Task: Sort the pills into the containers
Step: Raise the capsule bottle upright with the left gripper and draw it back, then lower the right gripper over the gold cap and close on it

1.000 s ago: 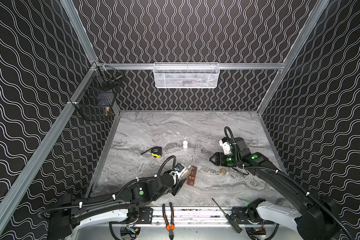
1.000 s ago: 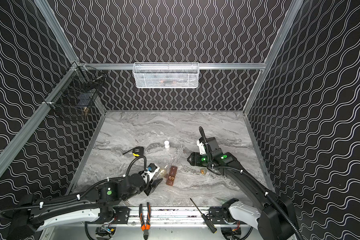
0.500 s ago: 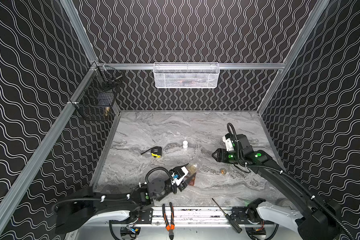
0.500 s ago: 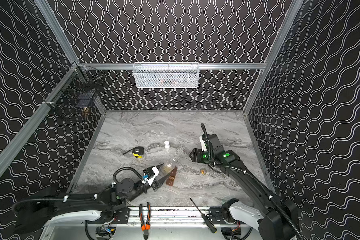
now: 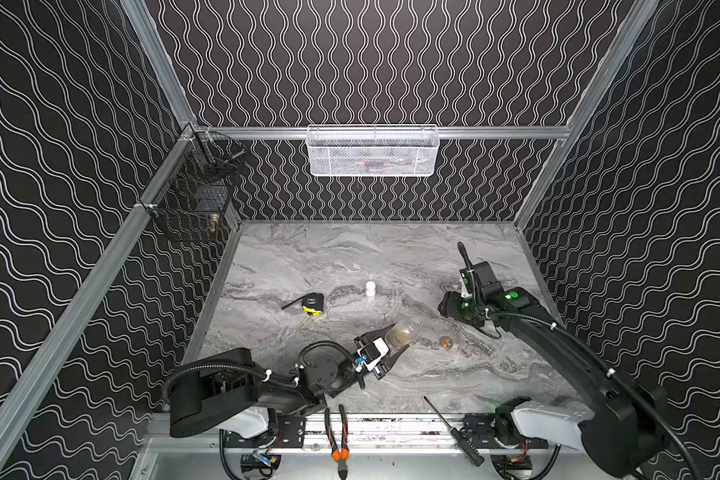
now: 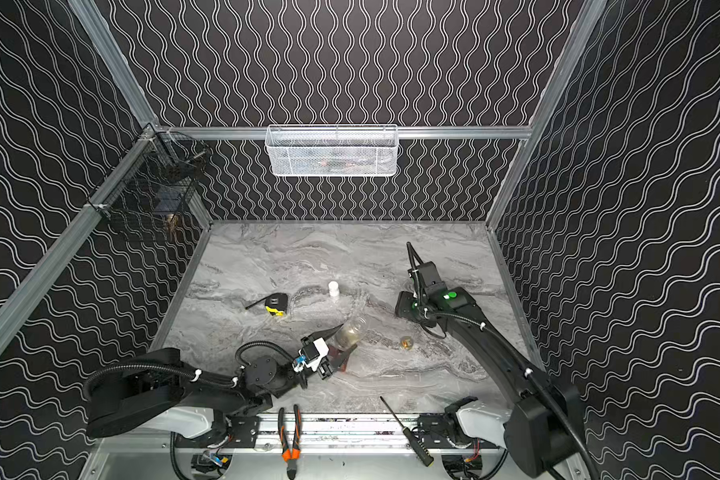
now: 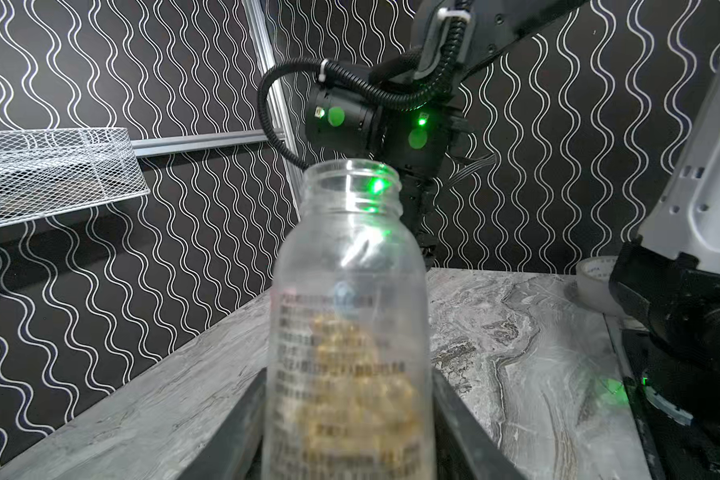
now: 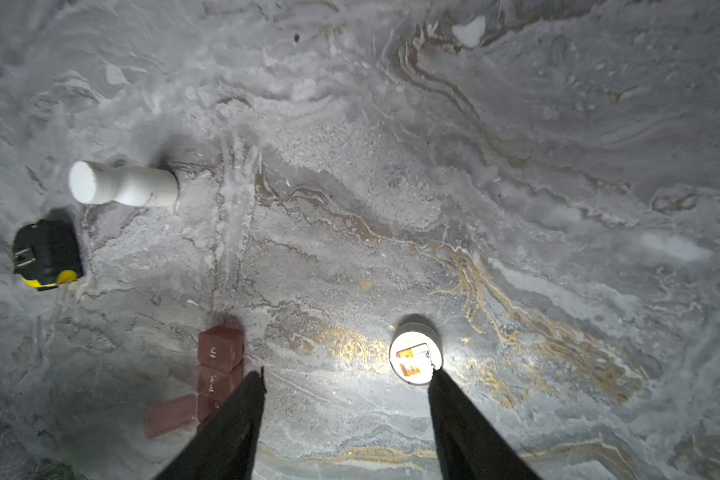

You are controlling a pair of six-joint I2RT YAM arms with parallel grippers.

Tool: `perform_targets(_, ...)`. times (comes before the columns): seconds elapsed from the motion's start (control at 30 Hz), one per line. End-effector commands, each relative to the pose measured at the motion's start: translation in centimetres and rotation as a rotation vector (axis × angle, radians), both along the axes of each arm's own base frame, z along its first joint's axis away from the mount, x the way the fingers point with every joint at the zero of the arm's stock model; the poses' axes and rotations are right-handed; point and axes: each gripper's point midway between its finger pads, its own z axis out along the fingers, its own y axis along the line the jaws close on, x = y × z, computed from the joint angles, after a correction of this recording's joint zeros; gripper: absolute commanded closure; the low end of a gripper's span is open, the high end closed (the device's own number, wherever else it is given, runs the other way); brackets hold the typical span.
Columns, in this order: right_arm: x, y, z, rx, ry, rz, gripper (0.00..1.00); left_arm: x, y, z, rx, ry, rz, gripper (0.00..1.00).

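My left gripper [image 5: 393, 344] is shut on a clear, uncapped bottle [image 7: 350, 316], with its dark fingers [image 7: 242, 432] on both sides of it. The bottle holds yellowish pills [image 7: 350, 395] and shows in both top views, neck pointing up and to the right [image 6: 348, 333]. The containers, a reddish-brown strip [image 8: 219, 365], lie on the table with one lid [image 8: 170, 415] swung open. In a top view only a sliver of the strip [image 6: 338, 359] shows under the left gripper. My right gripper [image 8: 347, 374] hangs open over bare table, near a small round cap [image 8: 415, 359].
A small white bottle [image 5: 370, 289] stands mid-table, with a black and yellow tape measure [image 5: 312, 303] to its left. Pliers [image 5: 336, 436] and a screwdriver [image 5: 454, 432] lie on the front rail. A tape roll [image 7: 595, 286] sits by the right arm's base. Wire baskets [image 5: 373, 151] hang on the walls.
My left gripper has risen and moved right with the bottle, now covering most of the containers strip. The right arm has drawn back slightly to the right.
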Motion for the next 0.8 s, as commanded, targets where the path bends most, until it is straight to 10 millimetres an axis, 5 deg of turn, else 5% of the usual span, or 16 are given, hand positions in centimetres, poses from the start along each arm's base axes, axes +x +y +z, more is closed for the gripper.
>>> perform_targets(0.0, -0.8, -1.5, -1.5, -0.090, 0.108, -0.046, 0.36, -0.3, 0.5, 1.0, -0.038, -0.037, 0.001, 1.00)
perform_targets(0.47, -2.6, -0.9, -6.8, -0.088, 0.304, -0.042, 0.36, -0.9, 1.6, -1.4, 0.003, 0.012, -0.018, 1.00)
perform_targets(0.77, -3.4, -0.2, -8.3, -0.071, 0.343, -0.033, 0.37, -0.7, 1.4, -1.8, 0.013, 0.020, -0.015, 1.00)
